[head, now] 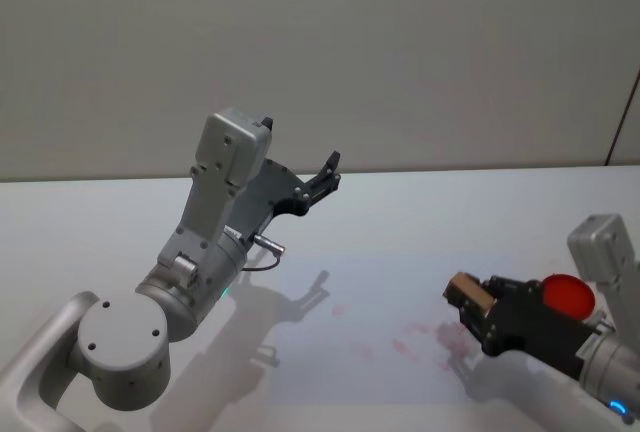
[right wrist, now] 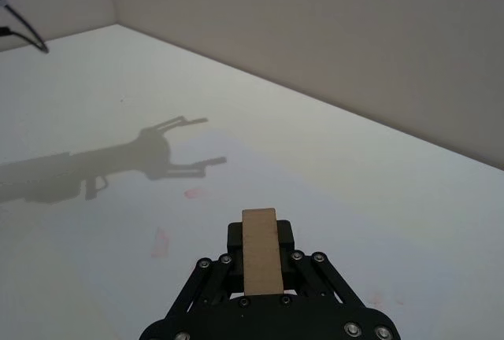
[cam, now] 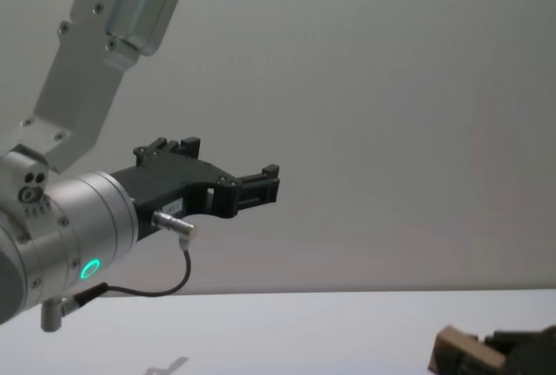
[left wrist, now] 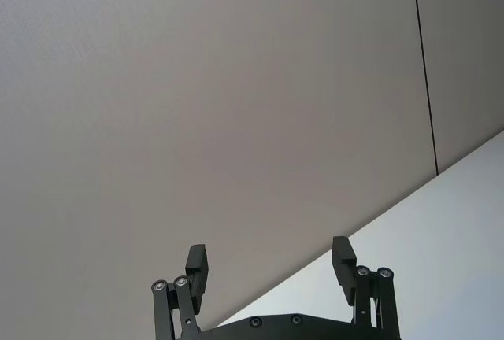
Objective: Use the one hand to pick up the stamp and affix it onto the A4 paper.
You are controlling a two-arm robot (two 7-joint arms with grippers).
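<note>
Pinching the small light-brown wooden stamp (right wrist: 260, 252), my black boxy-fingered right gripper (head: 475, 310) hovers at the white A4 paper's (head: 370, 292) 3 o'clock edge. I judge pickup done, pressing left. My left gripper (left wrist: 268, 260), fingers spread, is parked high at 10 o'clock.

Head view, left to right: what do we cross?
Left arm's round grey joint → left gripper, open, raised → red ink marks on the A4 paper → stamp, clamped in the right gripper → red disc on the table behind the right gripper.

Tan stamp (head: 469, 291), black right gripper (head: 462, 306), pink-marked white paper (head: 380, 287).
</note>
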